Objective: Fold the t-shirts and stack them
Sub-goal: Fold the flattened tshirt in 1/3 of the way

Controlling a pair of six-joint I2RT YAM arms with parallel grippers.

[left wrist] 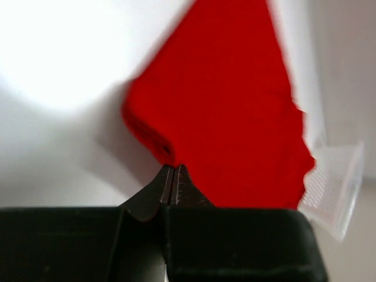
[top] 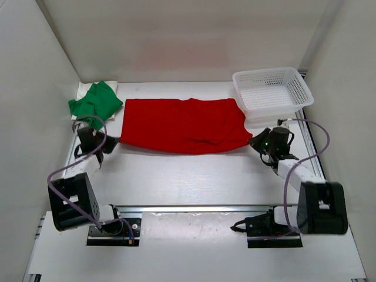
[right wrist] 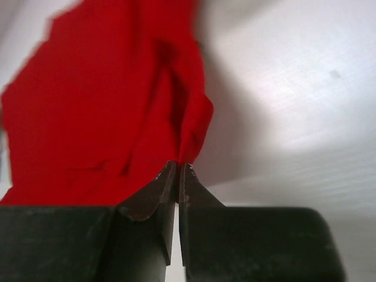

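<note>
The left gripper (left wrist: 173, 168) is clamped on a bunched corner of the red t-shirt (left wrist: 235, 106), and the right gripper (right wrist: 178, 165) is pinched shut on the opposite corner. Between them the shirt is stretched across the tabletop (top: 188, 176), its right end just beside the basket (top: 271, 89). The green t-shirt (top: 94, 104) is heaped at the far left. Only a thin edge of cloth is held at each side: it could be lost if pulled too taut, and the fold skewed if lifted unevenly.

Soft matt cloth, creased: red t-shirt (top: 182, 124); same cloth, crumpled: green t-shirt (top: 94, 103). White plastic mesh, slight gloss: basket (top: 276, 109). Smooth matt white: table (top: 188, 176). Matt black shells: left gripper (left wrist: 173, 168), right gripper (right wrist: 178, 165).
</note>
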